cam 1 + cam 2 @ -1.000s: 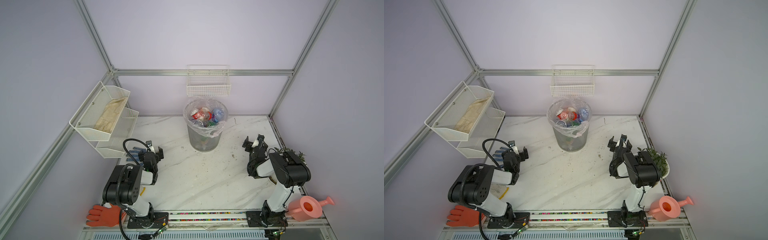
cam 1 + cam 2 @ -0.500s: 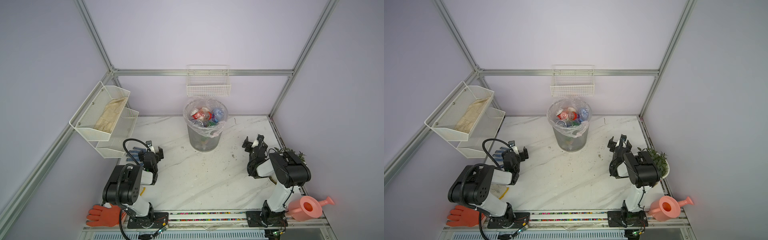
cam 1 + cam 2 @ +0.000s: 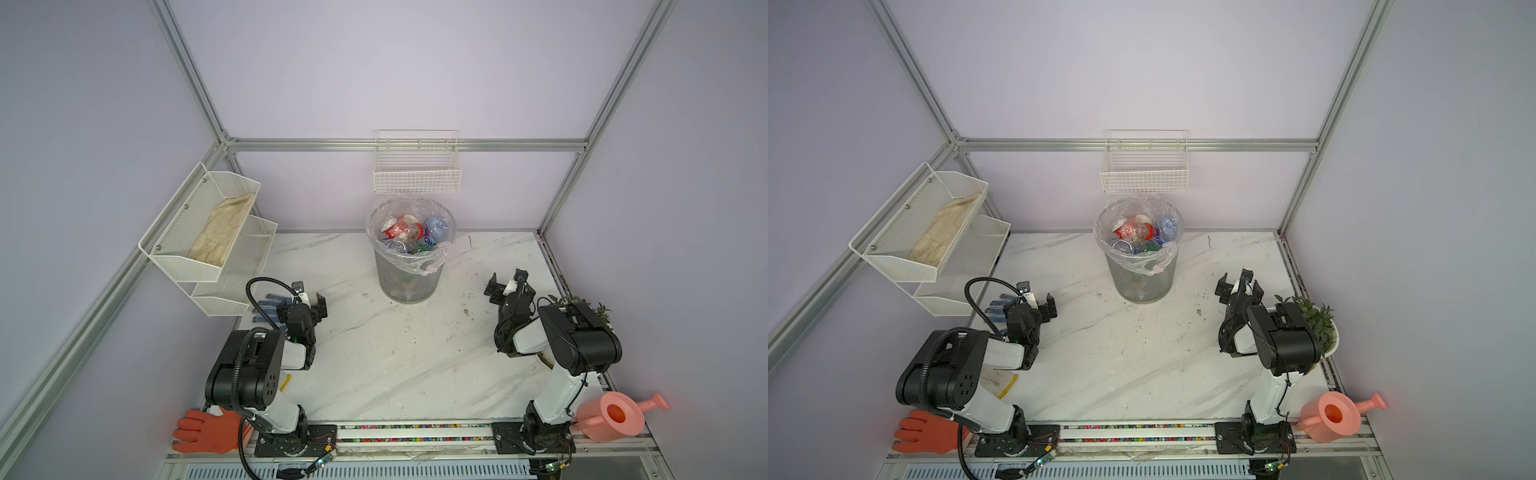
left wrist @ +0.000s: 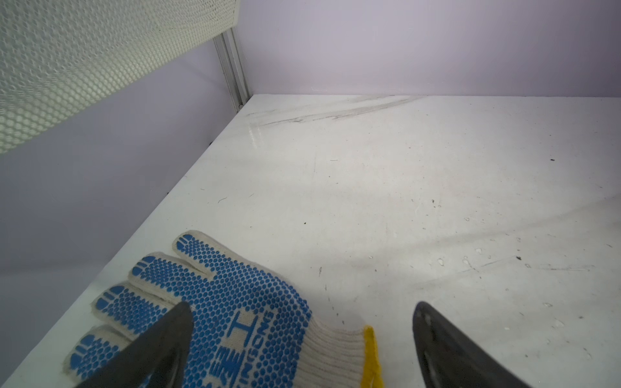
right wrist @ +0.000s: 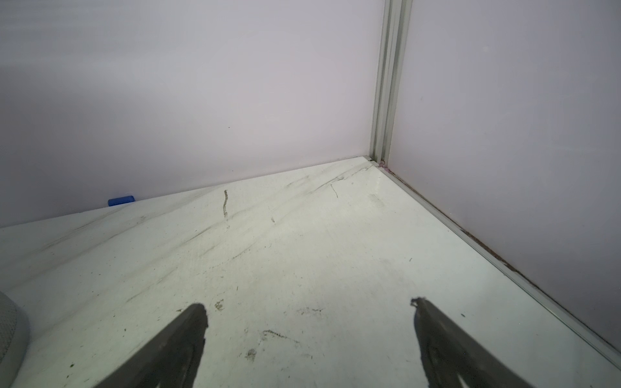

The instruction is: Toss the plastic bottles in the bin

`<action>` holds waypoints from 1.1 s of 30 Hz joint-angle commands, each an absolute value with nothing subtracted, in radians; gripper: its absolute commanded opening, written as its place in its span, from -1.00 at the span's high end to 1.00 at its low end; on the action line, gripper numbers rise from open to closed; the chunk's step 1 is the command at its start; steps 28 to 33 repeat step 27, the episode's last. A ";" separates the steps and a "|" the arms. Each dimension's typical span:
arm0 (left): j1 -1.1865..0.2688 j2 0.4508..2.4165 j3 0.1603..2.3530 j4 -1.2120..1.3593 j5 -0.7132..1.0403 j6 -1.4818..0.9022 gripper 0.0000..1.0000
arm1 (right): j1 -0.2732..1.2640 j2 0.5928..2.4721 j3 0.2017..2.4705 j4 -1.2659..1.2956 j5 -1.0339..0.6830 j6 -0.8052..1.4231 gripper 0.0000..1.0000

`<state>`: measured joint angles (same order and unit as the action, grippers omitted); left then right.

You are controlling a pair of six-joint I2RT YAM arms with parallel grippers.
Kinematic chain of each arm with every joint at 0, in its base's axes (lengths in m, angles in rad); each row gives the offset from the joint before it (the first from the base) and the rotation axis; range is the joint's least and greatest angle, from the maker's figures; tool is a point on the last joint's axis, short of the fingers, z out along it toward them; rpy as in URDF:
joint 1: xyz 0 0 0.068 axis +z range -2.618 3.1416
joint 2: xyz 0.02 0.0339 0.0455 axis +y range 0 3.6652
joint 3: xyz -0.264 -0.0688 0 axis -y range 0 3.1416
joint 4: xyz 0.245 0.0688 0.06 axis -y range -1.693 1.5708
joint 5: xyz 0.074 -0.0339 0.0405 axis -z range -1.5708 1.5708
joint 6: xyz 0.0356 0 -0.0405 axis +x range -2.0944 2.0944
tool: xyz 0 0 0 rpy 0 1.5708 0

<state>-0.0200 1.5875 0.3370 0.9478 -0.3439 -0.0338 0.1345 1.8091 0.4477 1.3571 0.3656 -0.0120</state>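
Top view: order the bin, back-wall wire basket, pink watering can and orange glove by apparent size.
1. bin
2. wire basket and watering can look alike; not ranked.
3. orange glove, partly hidden under the left arm.

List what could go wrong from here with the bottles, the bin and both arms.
1. The plastic bottles are heaped nearly to the rim of the bin; a knock could spill some.
2. The left gripper is open, with one finger over the blue-dotted glove; dipping or closing there could snag the glove.
3. The right arm stands close beside the potted plant; a wide swing might topple it.
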 commanded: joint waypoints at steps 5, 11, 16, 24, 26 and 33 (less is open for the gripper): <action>-0.021 1.576 0.367 0.979 -0.340 -0.042 -1.00 | 0.130 1.787 0.448 1.385 0.364 -0.023 -0.95; -0.021 1.576 0.368 0.978 -0.341 -0.041 -1.00 | 0.130 1.787 0.448 1.386 0.365 -0.023 -0.95; -0.020 1.587 0.369 0.988 -0.336 -0.040 -1.00 | 0.130 1.788 0.449 1.385 0.365 -0.022 -0.95; -0.013 1.574 0.367 0.976 -0.323 -0.044 -1.00 | 0.130 1.792 0.463 1.356 0.352 -0.011 -0.95; -0.014 1.576 0.367 0.976 -0.325 -0.046 -1.00 | 0.130 1.788 0.451 1.379 0.356 -0.023 -0.95; -0.014 1.581 0.370 0.980 -0.323 -0.044 -1.00 | 0.130 1.788 0.450 1.385 0.357 -0.026 -0.95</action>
